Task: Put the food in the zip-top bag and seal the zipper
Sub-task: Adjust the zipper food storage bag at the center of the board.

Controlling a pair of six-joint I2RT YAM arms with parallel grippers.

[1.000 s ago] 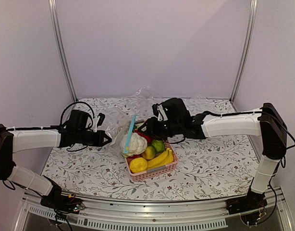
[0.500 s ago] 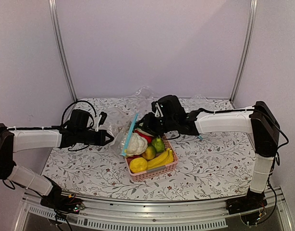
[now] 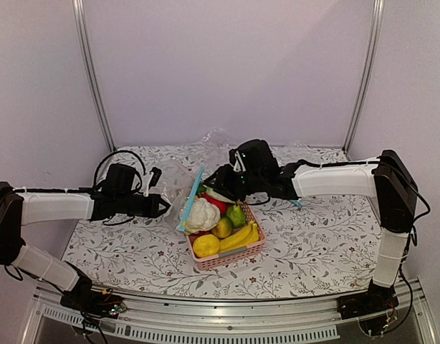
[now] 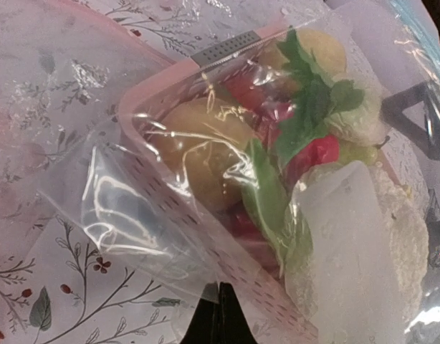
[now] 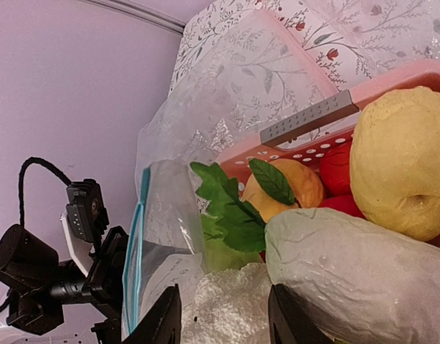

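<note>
Zip-top bag: thin, clear, glossy plastic film, creased. Pink basket: matt perforated plastic. Cauliflower: rough, granular surface.

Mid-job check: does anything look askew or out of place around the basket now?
Yes: the zip-top bag, pinched by the left claw, is draped over the rim of the pink basket on the left arm's side, and its zipper stands tilted on end beside the cauliflower instead of lying flat. Nothing looks spilled or damaged.

High overview from behind; close wrist views from opposite sides, sharing the pink basket
</note>
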